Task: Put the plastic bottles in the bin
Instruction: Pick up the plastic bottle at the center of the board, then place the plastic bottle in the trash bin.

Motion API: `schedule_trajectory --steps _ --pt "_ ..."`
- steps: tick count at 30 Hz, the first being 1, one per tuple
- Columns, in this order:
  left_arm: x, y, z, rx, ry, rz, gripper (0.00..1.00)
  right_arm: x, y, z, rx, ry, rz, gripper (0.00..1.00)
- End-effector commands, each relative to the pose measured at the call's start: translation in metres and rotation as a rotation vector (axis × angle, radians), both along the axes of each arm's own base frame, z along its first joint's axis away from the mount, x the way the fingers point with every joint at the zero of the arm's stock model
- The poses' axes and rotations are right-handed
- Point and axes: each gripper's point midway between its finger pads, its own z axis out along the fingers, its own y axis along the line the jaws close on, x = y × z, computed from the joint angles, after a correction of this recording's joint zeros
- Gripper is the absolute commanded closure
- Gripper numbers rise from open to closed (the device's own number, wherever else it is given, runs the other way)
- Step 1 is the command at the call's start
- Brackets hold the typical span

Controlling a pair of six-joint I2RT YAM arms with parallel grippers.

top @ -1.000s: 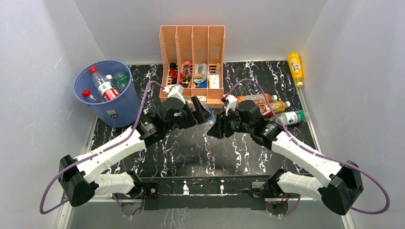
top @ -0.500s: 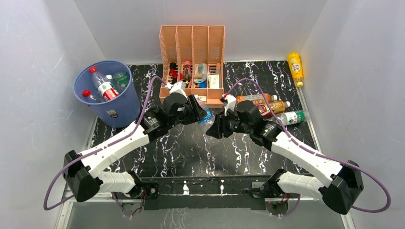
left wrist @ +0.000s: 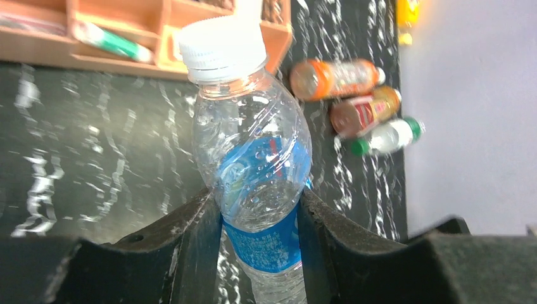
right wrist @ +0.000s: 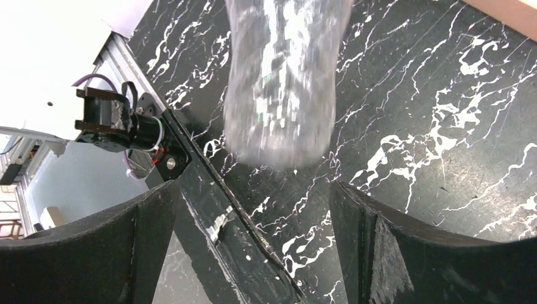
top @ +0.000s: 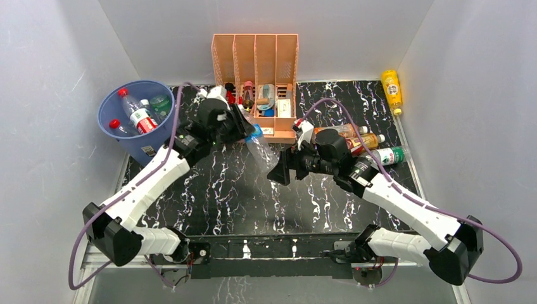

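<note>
Left arm: the left gripper (top: 246, 130) is clamped on the blue-label bottle (top: 263, 151), a clear one with a white cap. In the left wrist view both fingers (left wrist: 190, 244) press against its label band, one on each side. The bottle is tilted, with its cap end towards the peach rack (top: 255, 60) and its base towards the right arm. It sits in front of the rack over the black marbled table (top: 221, 190) and appears to be off the surface, well apart from the bin (top: 154, 147).

Right arm: the right gripper (top: 278, 172) is released, with its jaws spread wide. In the right wrist view the bottle's blurred base lies ahead of the gap and touches neither finger.

Bin: the blue bucket stands at the table's far left corner. It holds a red-label bottle (top: 137, 114) and at least two more bottles beside it.

Outstanding items: an orange bottle (top: 339, 131), a brown bottle (top: 366, 140) and a green-capped bottle (top: 387, 155) lie on their sides in a close group, just behind the right arm. A yellow bottle (top: 392, 90) lies apart at the far right corner by the wall.
</note>
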Motion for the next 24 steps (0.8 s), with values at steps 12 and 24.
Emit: schedule_trajectory --steps 12,24 --pt "0.080 0.189 0.142 0.182 -0.219 0.330 0.64 -0.005 -0.011 0.028 0.011 -0.059 -0.010 0.02" --pt "0.076 0.385 0.153 0.054 -0.186 0.727 0.65 -0.007 -0.016 0.015 -0.024 -0.048 -0.016 0.02"
